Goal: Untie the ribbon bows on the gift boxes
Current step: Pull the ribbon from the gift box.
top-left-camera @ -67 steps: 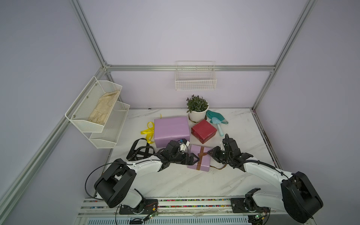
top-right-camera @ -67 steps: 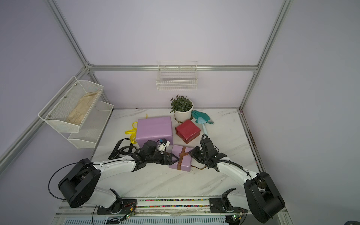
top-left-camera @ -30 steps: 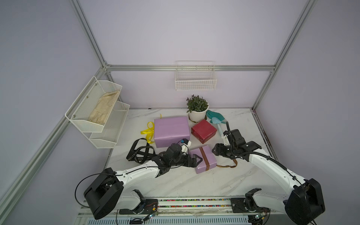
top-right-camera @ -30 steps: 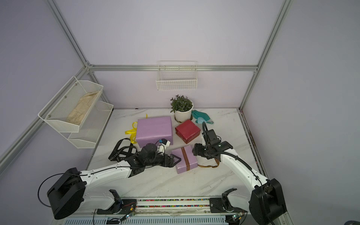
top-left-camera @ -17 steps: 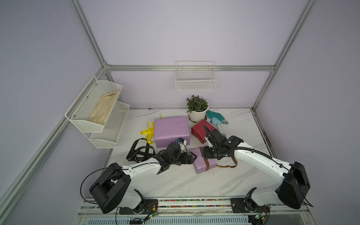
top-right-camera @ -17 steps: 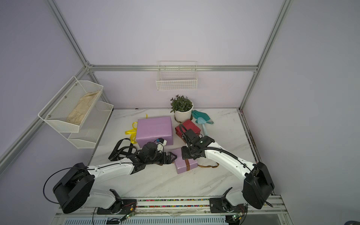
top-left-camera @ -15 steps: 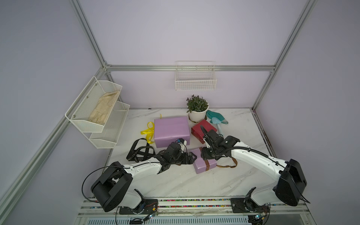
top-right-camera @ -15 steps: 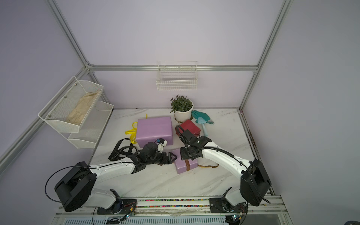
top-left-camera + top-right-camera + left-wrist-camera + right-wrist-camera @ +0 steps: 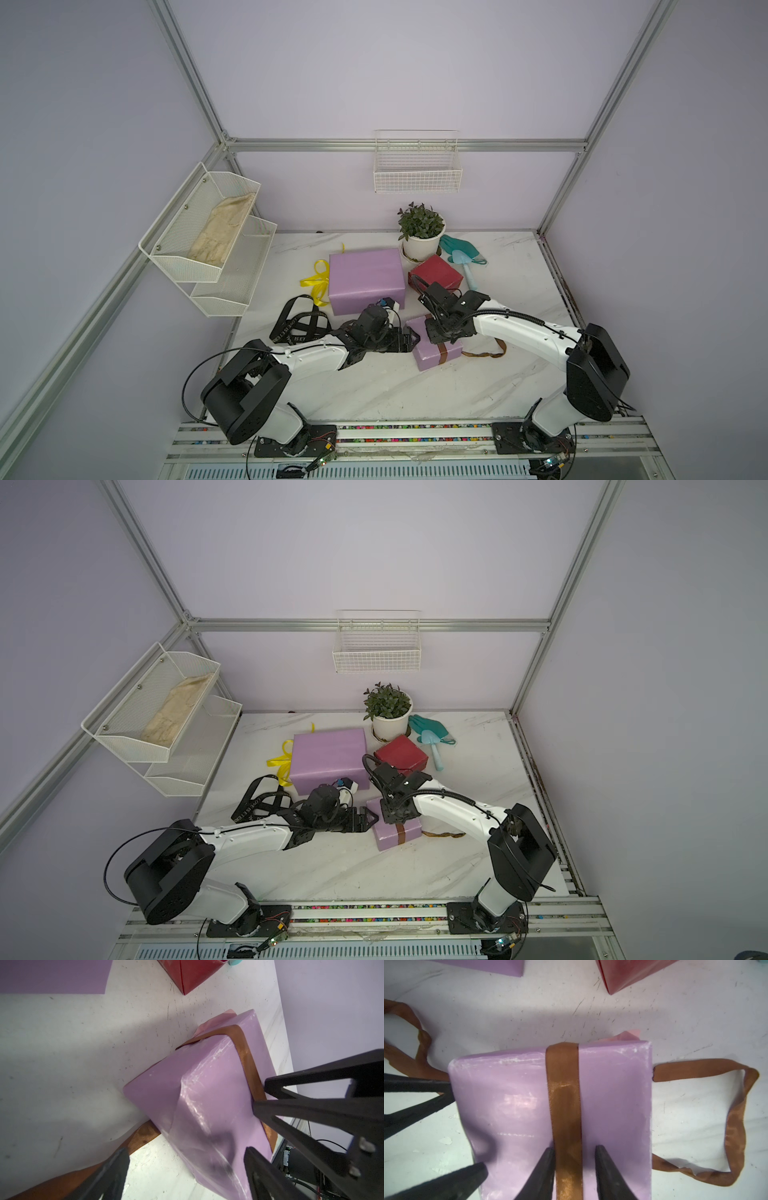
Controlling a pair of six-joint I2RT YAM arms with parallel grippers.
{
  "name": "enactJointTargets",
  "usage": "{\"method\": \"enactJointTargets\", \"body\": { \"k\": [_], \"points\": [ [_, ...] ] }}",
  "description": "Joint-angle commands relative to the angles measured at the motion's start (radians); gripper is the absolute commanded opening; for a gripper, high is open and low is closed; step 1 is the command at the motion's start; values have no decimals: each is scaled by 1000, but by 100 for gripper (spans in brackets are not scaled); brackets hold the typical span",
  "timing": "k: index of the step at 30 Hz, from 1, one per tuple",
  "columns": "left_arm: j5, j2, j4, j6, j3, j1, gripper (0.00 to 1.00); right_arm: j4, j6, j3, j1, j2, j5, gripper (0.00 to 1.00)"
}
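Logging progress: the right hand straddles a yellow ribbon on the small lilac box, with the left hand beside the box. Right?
No: the ribbon is brown, not yellow, as the right wrist view shows. The right hand does straddle it on the small lilac box, with the left hand beside the box.

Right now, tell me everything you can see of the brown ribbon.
The brown ribbon is a flat, shiny, satin-looking band. No bow shows: one strip runs over the top of the small lilac box and down its side, while crumpled loose lengths trail on the marble table to either side. The right gripper is at the box top, jaws apart, one on each side of the strip.
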Motion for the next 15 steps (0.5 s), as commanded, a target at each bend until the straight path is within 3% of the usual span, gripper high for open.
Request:
{"method": "enactJointTargets", "body": {
  "k": [1, 6, 12, 15],
  "points": [
    [13, 8, 36, 10, 16, 7, 87, 28, 5, -6, 11, 21, -4, 30],
    [10, 7, 35, 7, 13, 7, 87, 91, 28, -34, 14, 6, -81, 31],
    [18, 11, 34, 8, 19, 7, 87, 79, 42, -46, 19, 38, -66, 33],
    [19, 6, 34, 7, 19, 7, 87, 39, 63, -41, 22, 66, -10, 25]
  ]
}}
